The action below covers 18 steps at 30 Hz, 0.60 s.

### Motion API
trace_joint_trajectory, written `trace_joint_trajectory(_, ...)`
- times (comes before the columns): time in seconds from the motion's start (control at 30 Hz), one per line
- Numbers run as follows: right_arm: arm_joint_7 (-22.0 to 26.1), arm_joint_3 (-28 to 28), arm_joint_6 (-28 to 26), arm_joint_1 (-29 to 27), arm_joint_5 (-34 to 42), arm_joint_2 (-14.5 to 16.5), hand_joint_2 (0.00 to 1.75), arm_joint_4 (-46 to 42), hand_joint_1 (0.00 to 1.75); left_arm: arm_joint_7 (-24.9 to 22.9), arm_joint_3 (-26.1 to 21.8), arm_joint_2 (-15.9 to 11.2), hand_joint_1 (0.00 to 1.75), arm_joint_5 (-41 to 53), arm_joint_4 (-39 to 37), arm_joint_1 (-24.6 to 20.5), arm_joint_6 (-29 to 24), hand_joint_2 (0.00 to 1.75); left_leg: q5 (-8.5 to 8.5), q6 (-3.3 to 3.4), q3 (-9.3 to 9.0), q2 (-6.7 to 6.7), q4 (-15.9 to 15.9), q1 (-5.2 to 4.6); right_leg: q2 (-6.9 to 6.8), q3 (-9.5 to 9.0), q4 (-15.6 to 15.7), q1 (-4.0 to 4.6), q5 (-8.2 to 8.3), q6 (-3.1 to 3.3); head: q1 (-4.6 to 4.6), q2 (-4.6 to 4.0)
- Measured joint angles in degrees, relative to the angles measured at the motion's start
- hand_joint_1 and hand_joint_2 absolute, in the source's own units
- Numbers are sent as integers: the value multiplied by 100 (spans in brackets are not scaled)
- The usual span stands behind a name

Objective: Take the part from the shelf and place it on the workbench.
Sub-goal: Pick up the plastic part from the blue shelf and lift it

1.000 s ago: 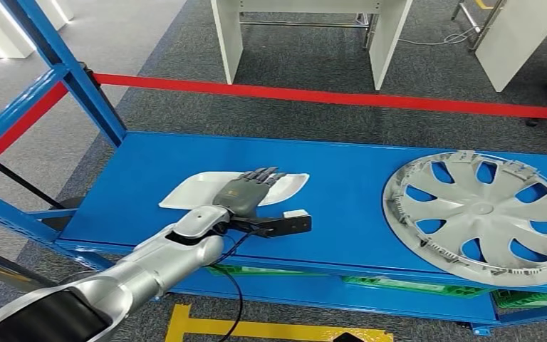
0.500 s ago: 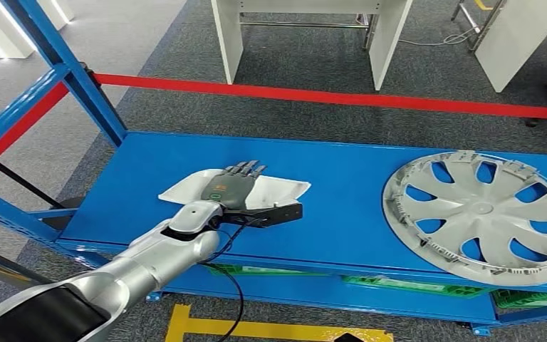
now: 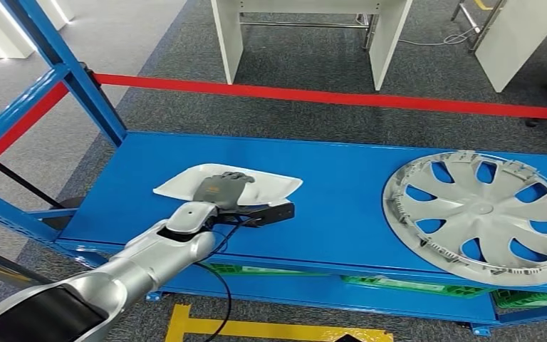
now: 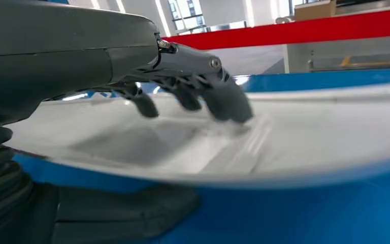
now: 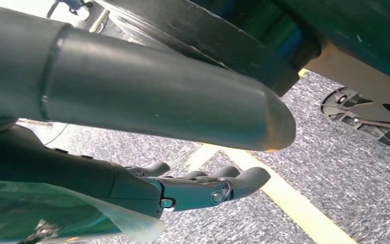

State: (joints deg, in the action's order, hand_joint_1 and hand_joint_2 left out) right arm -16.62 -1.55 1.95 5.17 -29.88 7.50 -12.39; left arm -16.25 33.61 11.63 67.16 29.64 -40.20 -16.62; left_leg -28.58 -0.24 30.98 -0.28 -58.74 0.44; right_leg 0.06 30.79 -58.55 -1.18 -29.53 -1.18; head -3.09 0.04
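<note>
Two parts lie on your blue shelf (image 3: 356, 178): a white part (image 3: 271, 187) left of centre, about midway between the front and back edges, and a silver hubcap (image 3: 486, 216) at the right end, its rim reaching the front edge. Between them the shelf surface is bare blue. No writing is readable on either. Your left hand (image 3: 222, 189) lies over the white part with fingers (image 4: 223, 96) curled down onto its top; the left wrist view shows the thumb under its near edge, so the hand grips it. Your right hand (image 5: 203, 190) hangs over grey carpet and a yellow floor line (image 5: 284, 201), fingers loosely curled, holding nothing.
</note>
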Motion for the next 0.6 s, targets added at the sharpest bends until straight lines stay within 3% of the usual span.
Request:
trace_joint_trajectory(0.2,-2,2,-32,-19,-25,0,0,0,0,69,-38,-26,175,103,-22,16,-82,175,-1,0,2,0,0,-1,0,1,0,0,0,0,0,0)
trace_joint_trajectory(0.37,7,2,-55,-27,-61,0,0,0,0,283,-99,-37,175,184,-22,90,-579,175,-1,1,2,0,0,-1,-1,1,0,0,-1,0,0,0)
trace_joint_trajectory(0.5,29,2,-58,-35,-86,0,0,0,0,763,-147,-51,175,115,16,201,-1122,175,0,1,2,0,0,-1,-3,1,0,0,0,0,0,0)
trace_joint_trajectory(0.6,87,2,-57,-38,-106,0,0,0,0,1508,-223,-73,175,-228,84,314,-1600,175,0,1,3,0,0,-1,-3,1,0,0,-1,0,-1,0)
